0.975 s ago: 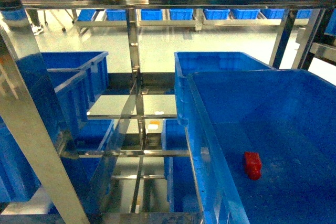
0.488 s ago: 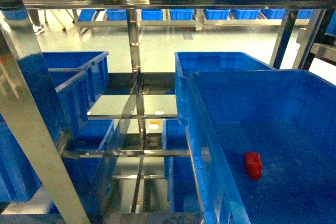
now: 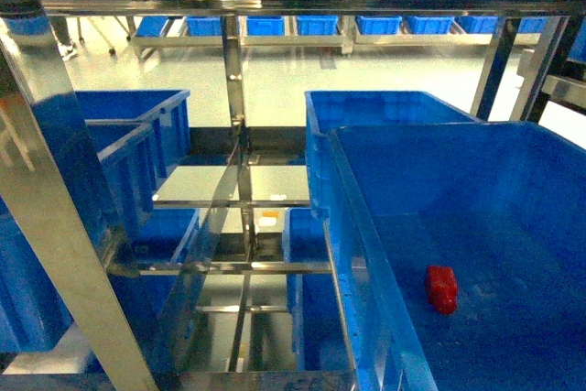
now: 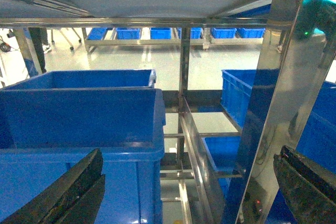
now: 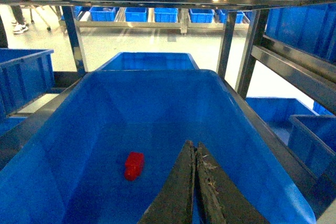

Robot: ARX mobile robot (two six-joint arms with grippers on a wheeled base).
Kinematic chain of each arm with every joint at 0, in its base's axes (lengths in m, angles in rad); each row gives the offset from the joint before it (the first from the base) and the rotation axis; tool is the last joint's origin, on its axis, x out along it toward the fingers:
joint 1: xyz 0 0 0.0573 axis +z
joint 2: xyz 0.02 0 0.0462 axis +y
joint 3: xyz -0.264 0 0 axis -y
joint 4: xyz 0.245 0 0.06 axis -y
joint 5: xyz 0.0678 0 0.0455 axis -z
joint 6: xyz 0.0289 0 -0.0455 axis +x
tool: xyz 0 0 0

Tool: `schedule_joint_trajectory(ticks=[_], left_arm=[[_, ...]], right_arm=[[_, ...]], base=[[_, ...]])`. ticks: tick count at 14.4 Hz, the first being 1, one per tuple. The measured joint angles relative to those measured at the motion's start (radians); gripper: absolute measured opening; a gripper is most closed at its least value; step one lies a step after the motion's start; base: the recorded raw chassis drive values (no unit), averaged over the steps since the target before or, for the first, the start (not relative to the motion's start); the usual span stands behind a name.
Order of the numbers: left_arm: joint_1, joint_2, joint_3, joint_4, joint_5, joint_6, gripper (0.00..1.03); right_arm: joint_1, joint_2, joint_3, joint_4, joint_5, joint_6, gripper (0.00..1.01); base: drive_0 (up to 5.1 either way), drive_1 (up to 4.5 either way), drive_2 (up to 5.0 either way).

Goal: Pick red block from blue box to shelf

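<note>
**Red block on box floor, both arms clear**

Head: I see the red block (image 3: 441, 287) lying on the floor of the blue box (image 3: 366, 254), right side of view. Shelf (image 3: 236, 89) posts and rails fill left/centre. No grippers visible here.

L wrist: left gripper (image 4: 184, 192) fingers spread wide, nothing betw them. Blue crate (image 4: 79, 114) sits just ahead on the rack.

R wrist: right gripper (image 5: 195, 182) fingers pressed together, empty, hanging over the box interior; block just to their left, not touching.

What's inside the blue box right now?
Only the red block lying on the floor of the blue box. In the right wrist view the shut right end effector covers a strip of the floor, so that part is unseen.
</note>
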State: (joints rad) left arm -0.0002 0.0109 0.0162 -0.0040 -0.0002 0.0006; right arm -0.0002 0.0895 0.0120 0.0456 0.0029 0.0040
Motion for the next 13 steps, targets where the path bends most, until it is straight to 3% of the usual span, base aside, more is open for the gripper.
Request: schedule_joint_trajectory(ticks=[1,5,6,7,13], left_arm=[[0.000,0.000,0.000,0.000,-0.001,0.000,0.98],[0.000,0.000,0.000,0.000,0.000,0.000,0.98],[0.000,0.000,0.000,0.000,0.000,0.000,0.98],[0.000,0.000,0.000,0.000,0.000,0.000,0.98],[0.000,0.000,0.000,0.000,0.000,0.000,0.98]], right_arm=[[0.000,-0.082,0.000,-0.045,-0.002,0.000,0.02],[0.000,-0.085,0.000,-0.050,-0.003,0.000,0.02],[0.000,-0.085,0.000,-0.050,-0.003,0.000,0.10],[0.000,-0.085,0.000,-0.050,-0.003,0.000,0.37],[0.000,-0.085,0.000,-0.050,-0.003,0.000,0.93]], base=[[0.0,0.00,0.0],[0.0,0.00,0.0],[0.0,0.00,0.0],[0.0,0.00,0.0],[0.0,0.00,0.0]])
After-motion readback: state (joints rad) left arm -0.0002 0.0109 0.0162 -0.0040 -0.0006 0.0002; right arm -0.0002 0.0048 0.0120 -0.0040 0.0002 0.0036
